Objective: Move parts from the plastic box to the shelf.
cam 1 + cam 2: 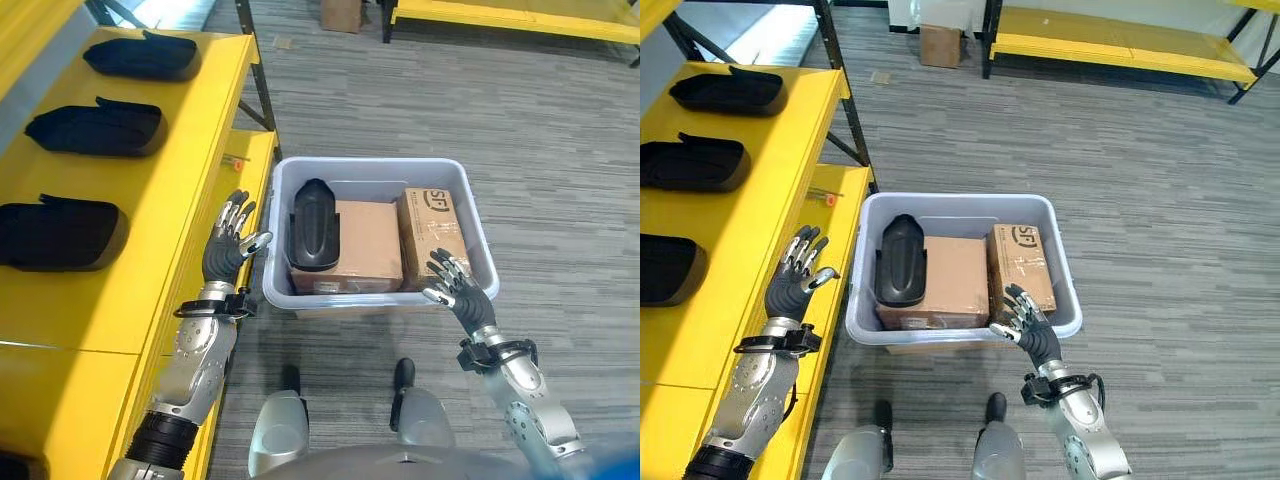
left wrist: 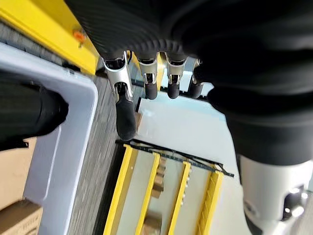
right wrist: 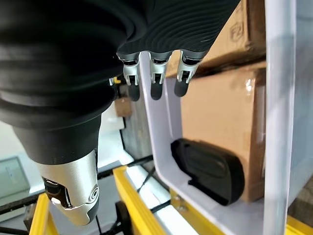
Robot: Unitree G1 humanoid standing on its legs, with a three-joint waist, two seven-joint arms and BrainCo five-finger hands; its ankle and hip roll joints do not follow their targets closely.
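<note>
Shelf (image 1: 190, 150): yellow, carrying three black parts (image 1: 95, 130) in a row.
Left robot hand (image 1: 228, 245): hovering open, fingers spread, between shelf edge and box.
Plastic box (image 1: 470, 225): sitting on the floor, holding one black part (image 1: 315, 225) atop a cardboard box (image 1: 365, 245).
Right robot hand (image 1: 455, 285): hanging open, fingers loose, at the box's near right rim.

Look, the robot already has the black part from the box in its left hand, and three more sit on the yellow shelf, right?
Not quite. The left hand is open and empty, as the left eye view shows. The black part lies in the plastic box on a cardboard box. Three black parts do sit on the yellow shelf.
</note>
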